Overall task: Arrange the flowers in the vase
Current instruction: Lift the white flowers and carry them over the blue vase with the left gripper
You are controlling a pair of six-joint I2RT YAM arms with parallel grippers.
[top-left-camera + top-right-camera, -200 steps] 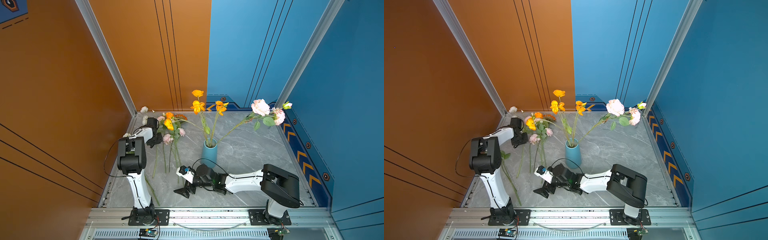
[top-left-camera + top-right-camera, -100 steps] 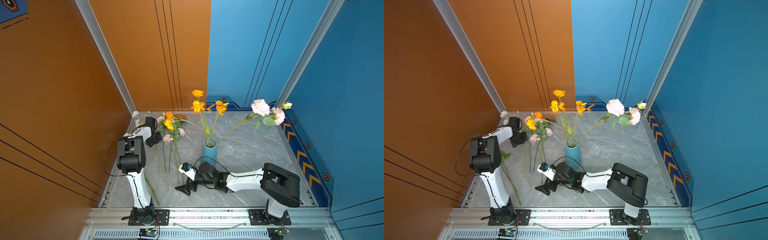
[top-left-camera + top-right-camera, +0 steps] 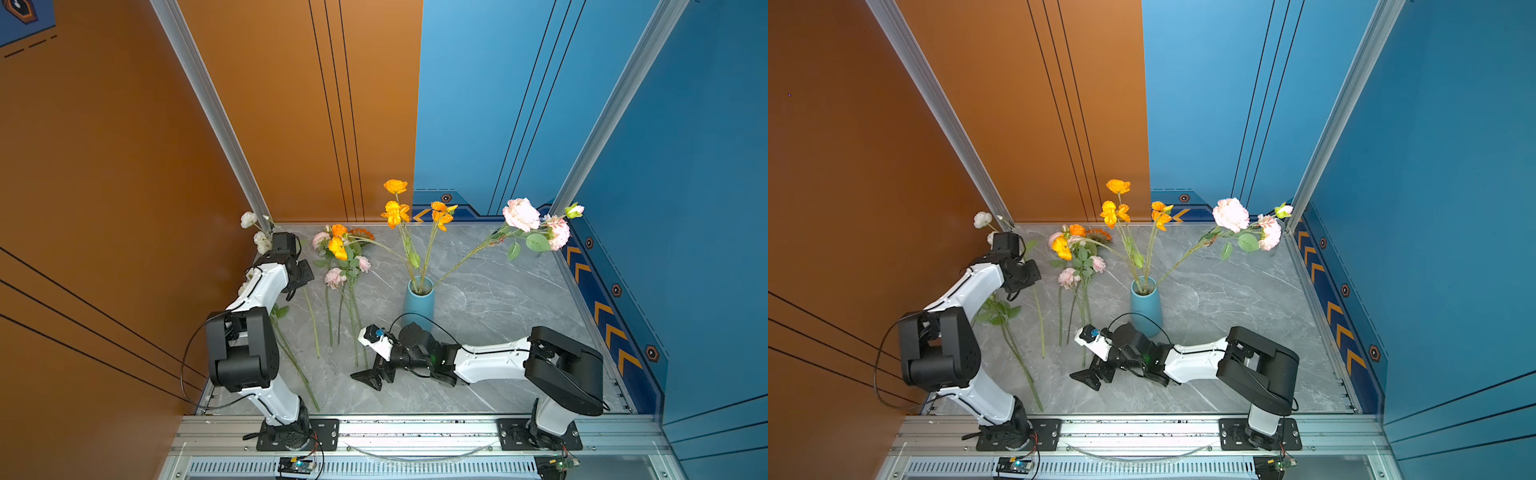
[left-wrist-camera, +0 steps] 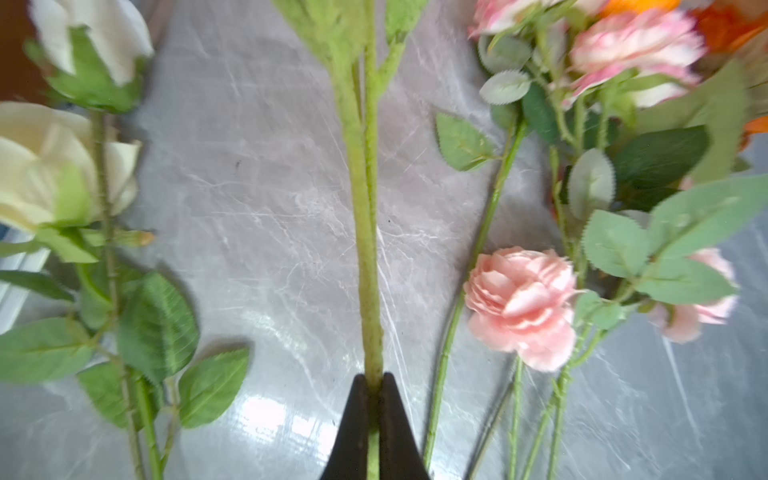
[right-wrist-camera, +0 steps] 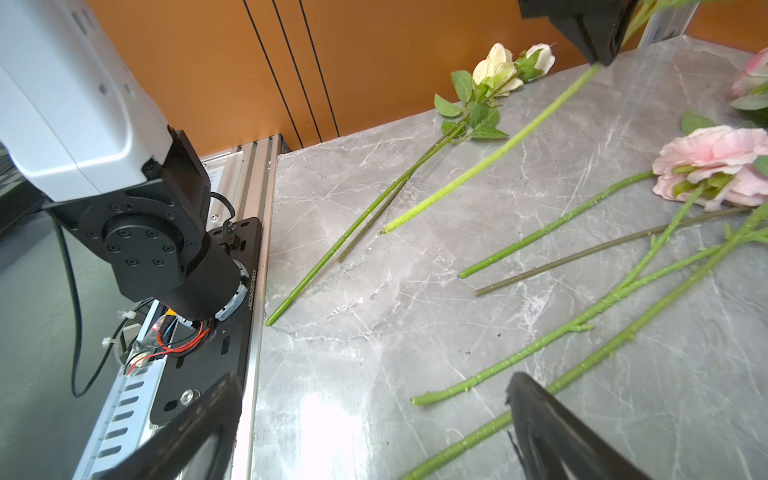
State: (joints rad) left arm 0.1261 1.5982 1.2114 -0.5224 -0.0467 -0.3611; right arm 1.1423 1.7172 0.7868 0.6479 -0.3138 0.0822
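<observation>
I read the left gripper (image 4: 376, 380) pinching one pale stem (image 4: 365, 249), its axis sloping cut-end-down toward the front rail (image 3: 415, 424) beside the loose flowers (image 3: 345, 266), with the right gripper (image 5: 374, 386) spread wide and the one vase (image 3: 419, 305) holding apparently four more.

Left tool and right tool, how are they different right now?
The left tool is shut, pinching a light green stem; the right tool is wide open and holds nothing. The left tool is far back near the cream flowers; the right tool sits low at the front, by the bare stem ends. Both are black.
</observation>
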